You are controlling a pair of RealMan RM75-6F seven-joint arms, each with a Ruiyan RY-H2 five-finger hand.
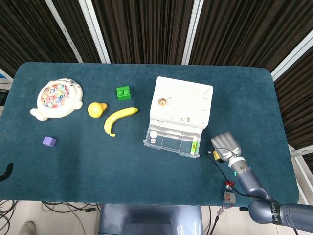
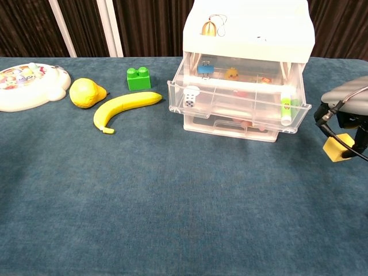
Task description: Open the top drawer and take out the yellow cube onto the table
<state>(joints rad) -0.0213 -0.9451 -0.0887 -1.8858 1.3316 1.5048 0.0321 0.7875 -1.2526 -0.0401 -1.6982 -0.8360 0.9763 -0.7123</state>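
head view: right hand (image 1: 225, 146) sits low right of frame, just right of the open top drawer (image 1: 171, 141) of the white drawer unit (image 1: 182, 105). a sliver of the yellow cube (image 1: 215, 154) shows under the hand, fingers closed round it from above. left hand just a black fingertip at the left edge. upper left to centre: fish toy (image 1: 55, 98), yellow pear (image 1: 96, 109), green brick (image 1: 123, 92), banana (image 1: 119, 119); purple cube (image 1: 49, 141) at left, red button box (image 1: 229, 192) at the bottom edge, near the right arm.

chest view: right hand (image 2: 348, 106) at right edge, yellow cube (image 2: 337, 147) gripped beneath it, at or just above the table (image 2: 172, 213); contact can't be told. drawer out, a die (image 2: 189, 100) and green marker (image 2: 286, 111) inside.

step, as i judge it: placing, drawer part done. next calls for settling the cube on the cloth, then spreading the fingers and lifting straight up. drawer corner and button box sit close; the dangling cable (image 2: 339, 138) by the cube could snag.
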